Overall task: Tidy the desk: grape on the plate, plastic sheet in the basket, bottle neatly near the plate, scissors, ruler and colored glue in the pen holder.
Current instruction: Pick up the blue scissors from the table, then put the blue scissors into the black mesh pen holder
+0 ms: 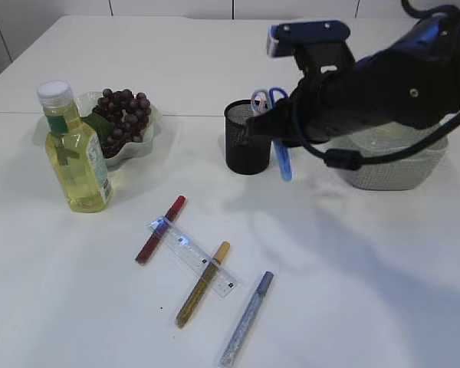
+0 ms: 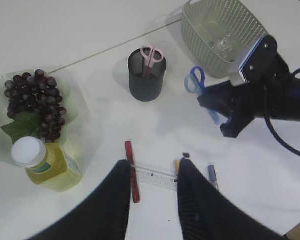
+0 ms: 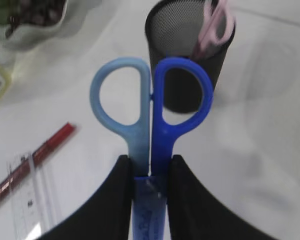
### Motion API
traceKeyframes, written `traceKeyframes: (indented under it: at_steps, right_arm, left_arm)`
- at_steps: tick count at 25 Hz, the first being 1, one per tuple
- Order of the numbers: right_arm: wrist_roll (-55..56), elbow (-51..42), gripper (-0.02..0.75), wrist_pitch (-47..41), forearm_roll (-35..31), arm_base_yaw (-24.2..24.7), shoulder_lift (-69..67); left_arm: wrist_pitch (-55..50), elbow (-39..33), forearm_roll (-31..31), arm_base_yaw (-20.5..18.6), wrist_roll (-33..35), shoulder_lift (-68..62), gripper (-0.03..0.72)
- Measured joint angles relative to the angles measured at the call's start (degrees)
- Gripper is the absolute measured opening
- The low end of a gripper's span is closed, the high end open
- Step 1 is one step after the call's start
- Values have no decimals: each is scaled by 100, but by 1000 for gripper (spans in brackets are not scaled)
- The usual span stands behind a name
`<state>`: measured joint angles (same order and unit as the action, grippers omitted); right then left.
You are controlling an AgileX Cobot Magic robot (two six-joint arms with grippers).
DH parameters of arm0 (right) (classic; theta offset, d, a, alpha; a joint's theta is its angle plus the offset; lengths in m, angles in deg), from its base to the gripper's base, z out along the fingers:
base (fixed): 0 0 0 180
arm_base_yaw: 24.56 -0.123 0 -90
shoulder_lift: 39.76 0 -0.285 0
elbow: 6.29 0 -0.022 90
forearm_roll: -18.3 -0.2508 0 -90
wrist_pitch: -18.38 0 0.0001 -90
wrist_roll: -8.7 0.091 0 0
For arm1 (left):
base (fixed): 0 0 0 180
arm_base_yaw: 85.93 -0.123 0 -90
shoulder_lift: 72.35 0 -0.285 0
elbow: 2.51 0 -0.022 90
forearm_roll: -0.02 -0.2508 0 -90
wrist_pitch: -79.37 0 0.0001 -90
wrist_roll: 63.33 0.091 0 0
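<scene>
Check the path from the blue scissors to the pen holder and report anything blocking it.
Nothing visible lies between the blue scissors, gripped by the right gripper, and the pen holder. Pink scissors already stand inside it, leaving open room.
</scene>
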<state>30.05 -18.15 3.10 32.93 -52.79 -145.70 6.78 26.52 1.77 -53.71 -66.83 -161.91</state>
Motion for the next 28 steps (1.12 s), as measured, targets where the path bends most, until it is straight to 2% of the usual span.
traceKeyframes:
  at_steps: [10,20,28]
  right_arm:
    - [0,761,163,1497,89,516,-343]
    - [-9,1957,163,1822,299,573,-1643]
    - [-9,2419,162,2094,318,682,-2189]
  left_arm:
    - [0,0,-219,0,0,0,242]
    - [0,0,-343,0,0,0,242]
    - [0,0,-410,0,0,0,242]
